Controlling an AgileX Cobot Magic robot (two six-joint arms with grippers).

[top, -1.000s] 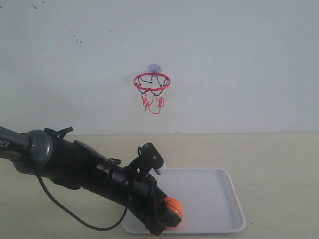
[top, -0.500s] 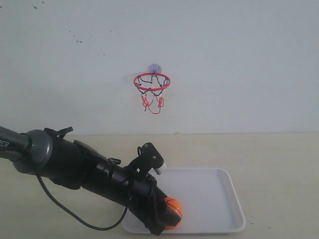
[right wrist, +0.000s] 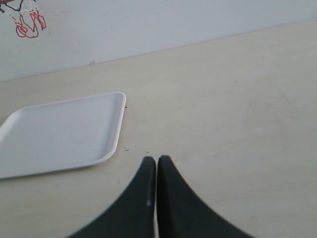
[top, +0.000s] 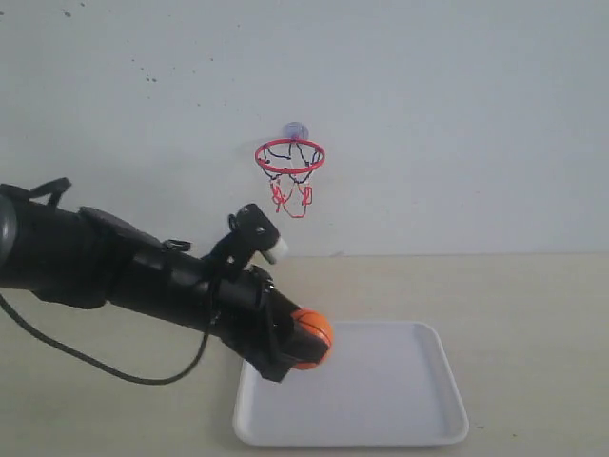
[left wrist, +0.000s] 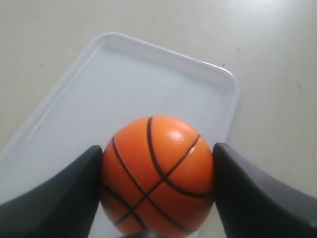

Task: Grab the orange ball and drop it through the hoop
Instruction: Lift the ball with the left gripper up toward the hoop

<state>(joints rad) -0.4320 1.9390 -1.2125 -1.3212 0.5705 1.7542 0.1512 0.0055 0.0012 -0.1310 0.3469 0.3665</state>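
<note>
My left gripper (top: 290,354) is shut on the orange ball (top: 310,337), a mini basketball with black seams, and holds it in the air above the near left part of the white tray (top: 400,381). In the left wrist view the ball (left wrist: 158,173) fills the space between both dark fingers (left wrist: 59,193), with the tray (left wrist: 124,79) below it. The hoop (top: 289,157), a red ring with a red-and-black net under a greyish suction cup, hangs on the wall above and behind the ball. My right gripper (right wrist: 157,161) is shut and holds nothing; it shows only in its own wrist view.
The beige table (top: 533,305) spreads round the tray. A pale wall (top: 457,114) rises right behind it. A black cable (top: 114,367) loops down from the left arm. In the right wrist view the tray (right wrist: 59,134) lies off to one side and the net (right wrist: 27,22) shows in a corner.
My left arm has risen and lifted the ball off the tray, up and slightly to the left. The ball stays clamped in the fingers throughout.
</note>
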